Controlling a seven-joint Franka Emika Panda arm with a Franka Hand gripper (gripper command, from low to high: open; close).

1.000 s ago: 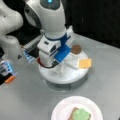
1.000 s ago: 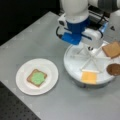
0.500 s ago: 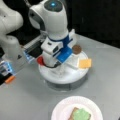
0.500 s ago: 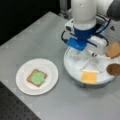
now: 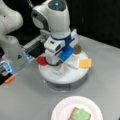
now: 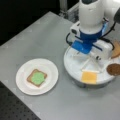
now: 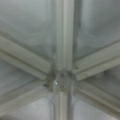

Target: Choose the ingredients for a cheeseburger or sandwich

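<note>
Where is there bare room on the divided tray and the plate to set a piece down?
On the white plate, only a bare rim rings the toast topped with lettuce. On the divided tray, the compartments plate-side of the cheese look bare. The gripper crowds the hub; the patty fills the rim beyond.

Grey worktop against a dark surround.
The worktop [image 6: 37, 37] is smooth, matt grey metal, evenly lit in both front views; beyond its far edge the background [image 5: 100, 17] is black. A dark perforated surface [image 6: 15, 110] adjoins its near corner.
</note>
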